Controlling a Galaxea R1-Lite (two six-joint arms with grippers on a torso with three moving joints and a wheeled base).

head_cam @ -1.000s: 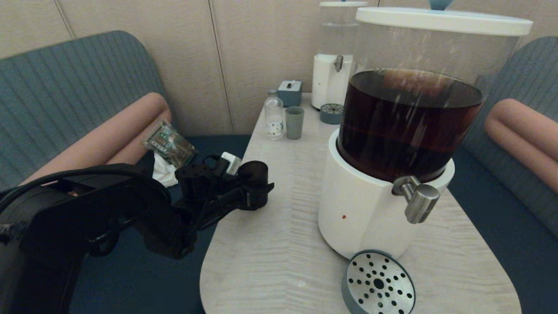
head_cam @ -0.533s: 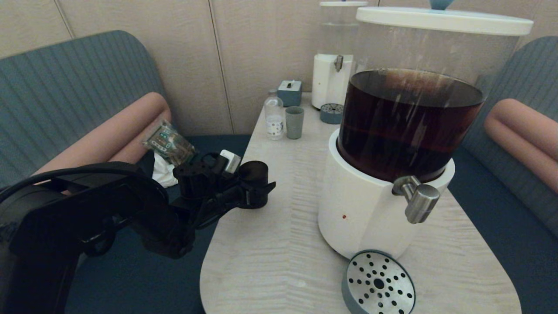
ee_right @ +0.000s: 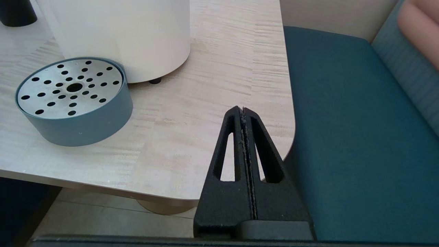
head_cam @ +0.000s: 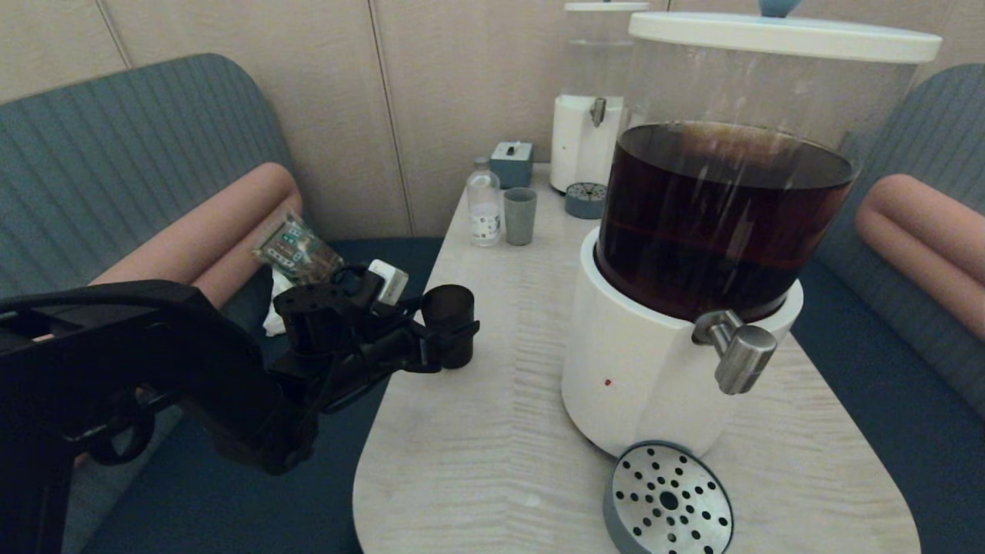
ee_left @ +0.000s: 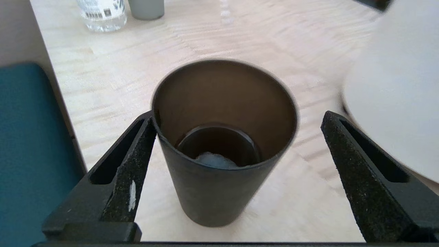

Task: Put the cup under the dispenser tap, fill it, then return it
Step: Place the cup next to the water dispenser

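The left gripper (ee_left: 236, 171) straddles the cup (head_cam: 450, 323) near the table's (head_cam: 492, 431) left edge with its fingers spread, one touching the cup wall and the other well clear of it, close to the dispenser's white base (head_cam: 639, 385). Bare tabletop lies between cup and base, and in front of the cup. Beneath the dispenser tap (head_cam: 739, 350) sits the perforated drip tray (head_cam: 668, 500); a bottle (head_cam: 484, 201) and grey-green cup (head_cam: 519, 216) crowd the far end.

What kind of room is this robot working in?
Probably a lounge or café booth: padded bench seats flank a small table holding two drink dispensers, with a cup between the left gripper's open fingers.
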